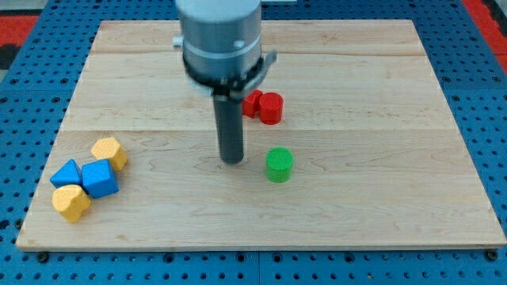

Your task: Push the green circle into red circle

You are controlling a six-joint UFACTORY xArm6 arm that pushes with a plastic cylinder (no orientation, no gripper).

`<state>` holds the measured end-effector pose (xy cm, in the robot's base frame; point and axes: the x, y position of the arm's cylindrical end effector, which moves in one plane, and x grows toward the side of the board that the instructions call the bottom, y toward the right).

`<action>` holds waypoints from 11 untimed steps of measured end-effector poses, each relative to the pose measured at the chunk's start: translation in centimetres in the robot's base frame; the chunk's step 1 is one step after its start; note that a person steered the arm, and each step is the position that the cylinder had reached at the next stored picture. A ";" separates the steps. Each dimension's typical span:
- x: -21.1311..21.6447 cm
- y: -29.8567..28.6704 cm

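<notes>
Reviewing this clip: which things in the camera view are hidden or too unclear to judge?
- Second red block: partly behind the rod, left of the red circle; its shape is unclear.
- Arm above the rod: cut off by the view's top.
- Contact between my tip and the green circle: a gap shows; they look apart.

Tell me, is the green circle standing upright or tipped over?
Upright: the green circle rests on the board with its flat round top facing up, just right of my tip and apart from the red circle.
</notes>
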<state>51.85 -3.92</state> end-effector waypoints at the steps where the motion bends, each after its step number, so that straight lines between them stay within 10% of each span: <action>1: 3.9 0.8; 2: 2.9 8.1; 5: -6.2 -0.2; 7: -0.9 0.1; 11: -11.3 11.8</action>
<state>40.58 7.90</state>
